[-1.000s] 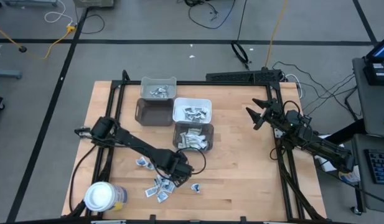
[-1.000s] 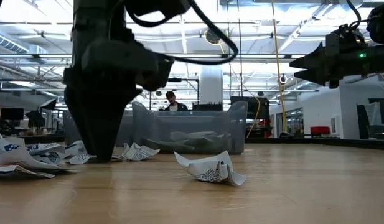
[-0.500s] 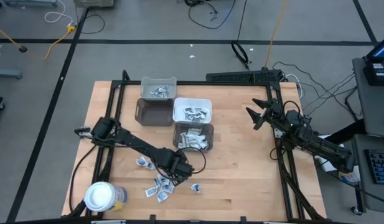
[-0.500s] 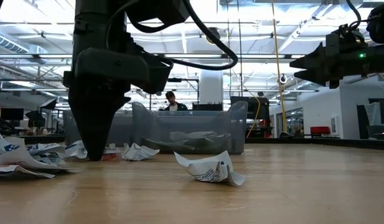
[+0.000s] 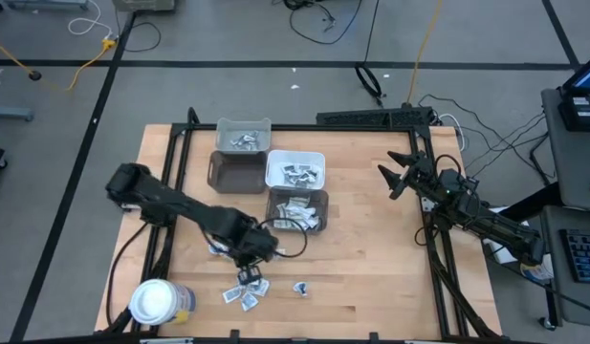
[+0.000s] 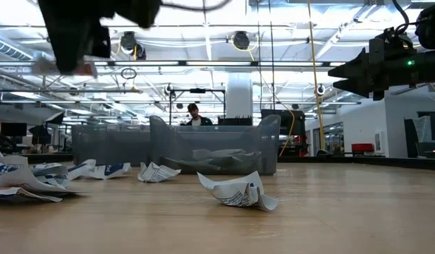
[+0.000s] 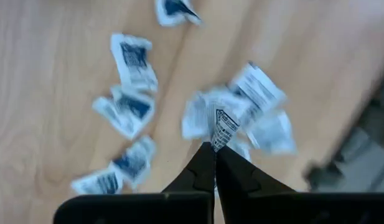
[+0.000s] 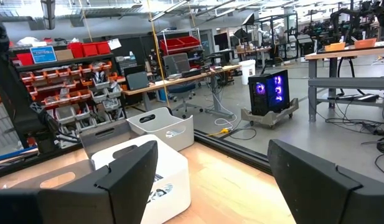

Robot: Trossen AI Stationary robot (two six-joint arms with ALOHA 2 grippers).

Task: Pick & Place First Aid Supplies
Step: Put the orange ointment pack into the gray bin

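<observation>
My left gripper [image 7: 214, 147] is shut on one small white first aid packet [image 7: 224, 126] with dark print. It hangs well above the loose packets [image 5: 245, 287] lying flat on the wooden table near the front. The low view shows it high at the top left [image 6: 75, 56]. One more packet [image 5: 301, 287] lies apart to the right. My right gripper [image 5: 395, 177] waits open in the air over the table's right side, holding nothing. My left gripper pinches the packet by its lower end [image 7: 218, 140], between the very ends of its two fingers. The fingers point down from above. The packet sticks out beyond the fingertips, lifted clear of the table and the other packets.
Several bins stand at the table's far middle: a grey one [image 5: 243, 136] with packets, a dark grey one [image 5: 235, 172], a white one [image 5: 295, 170] and a grey one [image 5: 296, 211], the last two also with packets. A white-lidded jar [image 5: 153, 301] stands at the near left corner.
My left gripper has shut on one packet among the loose ones and has then gone up, high above the table and a little toward its left edge. The packet has been lifted clear; the others stay on the table.
</observation>
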